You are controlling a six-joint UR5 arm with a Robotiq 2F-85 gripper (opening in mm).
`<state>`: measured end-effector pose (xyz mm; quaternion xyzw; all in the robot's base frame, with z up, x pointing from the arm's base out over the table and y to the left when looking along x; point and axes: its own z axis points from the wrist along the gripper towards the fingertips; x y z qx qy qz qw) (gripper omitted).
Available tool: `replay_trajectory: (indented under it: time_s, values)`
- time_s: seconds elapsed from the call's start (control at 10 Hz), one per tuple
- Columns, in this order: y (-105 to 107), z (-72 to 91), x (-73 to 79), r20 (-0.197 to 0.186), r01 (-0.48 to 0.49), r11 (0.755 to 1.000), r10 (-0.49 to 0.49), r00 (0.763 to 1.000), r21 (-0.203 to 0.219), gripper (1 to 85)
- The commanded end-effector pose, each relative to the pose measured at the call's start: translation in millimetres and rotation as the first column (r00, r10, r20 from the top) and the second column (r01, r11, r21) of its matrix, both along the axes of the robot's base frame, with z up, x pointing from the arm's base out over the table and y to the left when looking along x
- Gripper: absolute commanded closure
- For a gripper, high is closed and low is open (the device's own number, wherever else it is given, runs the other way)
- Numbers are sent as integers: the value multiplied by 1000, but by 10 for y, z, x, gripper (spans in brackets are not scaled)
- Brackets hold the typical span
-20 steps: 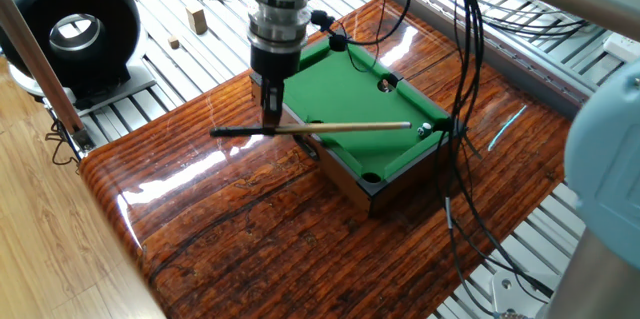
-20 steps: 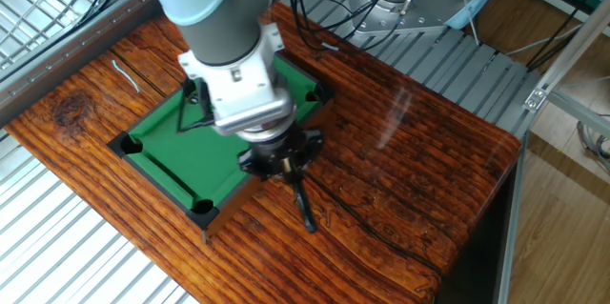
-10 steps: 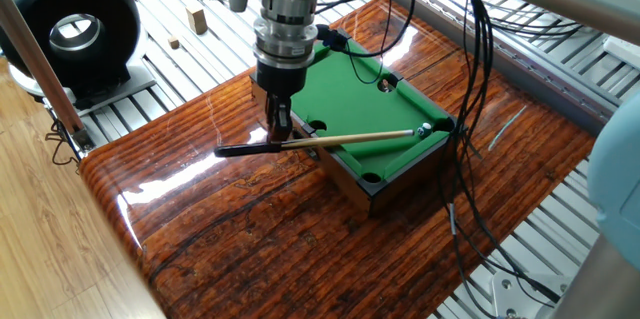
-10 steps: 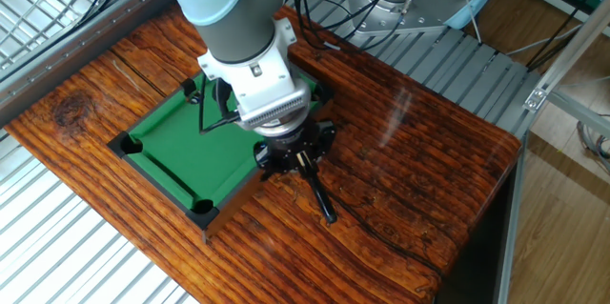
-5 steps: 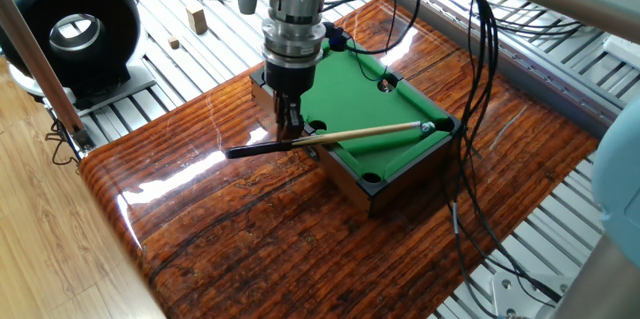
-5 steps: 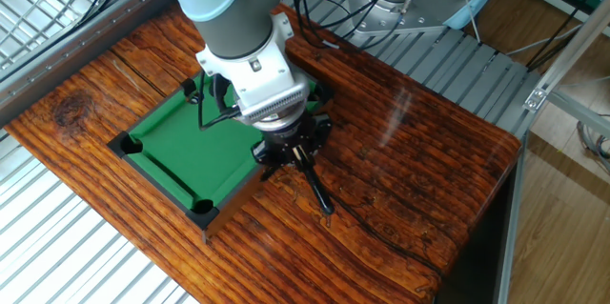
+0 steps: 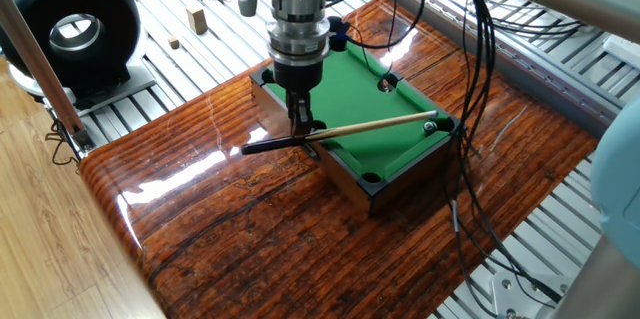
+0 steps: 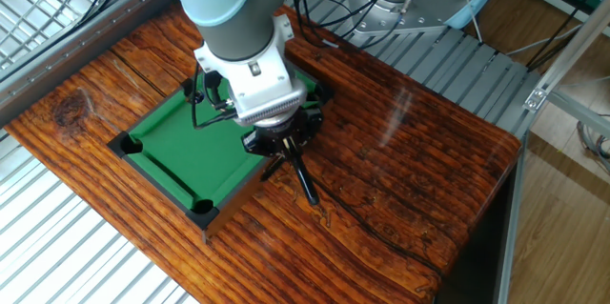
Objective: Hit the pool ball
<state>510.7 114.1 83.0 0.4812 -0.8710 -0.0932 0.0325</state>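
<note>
A mini pool table (image 7: 352,87) with green felt stands on the wooden tabletop. My gripper (image 7: 301,131) points down over the table's near-left rim and is shut on a thin pale cue stick (image 7: 370,126). The cue's black butt sticks out to the left and its tip reaches the far right corner. The tiny dark pool ball (image 7: 430,126) sits at that corner pocket, touching or just off the tip. In the other fixed view the gripper (image 8: 284,154) holds the cue's black butt (image 8: 305,186) beside the table (image 8: 176,147). The arm hides the ball there.
Black cables (image 7: 470,79) hang from the arm past the table's right side. A black round device (image 7: 72,29) and small wooden blocks (image 7: 197,19) stand on the slatted base at the back left. The glossy wooden tabletop (image 7: 250,229) has edges at the front and left.
My gripper has pushed the cue to the right along the felt. The tip has closed on the ball, and the ball has shifted slightly into the right corner.
</note>
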Motion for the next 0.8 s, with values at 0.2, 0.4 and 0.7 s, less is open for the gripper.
replay_trajectory:
  time_s: [0.2,0.4,0.7]
  values:
    - [292,-7,281,69,-32,997,27,997,68,847]
    - [362,7,290,77,-44,994,36,996,99,847]
    - [388,20,274,76,-35,993,26,997,115,847]
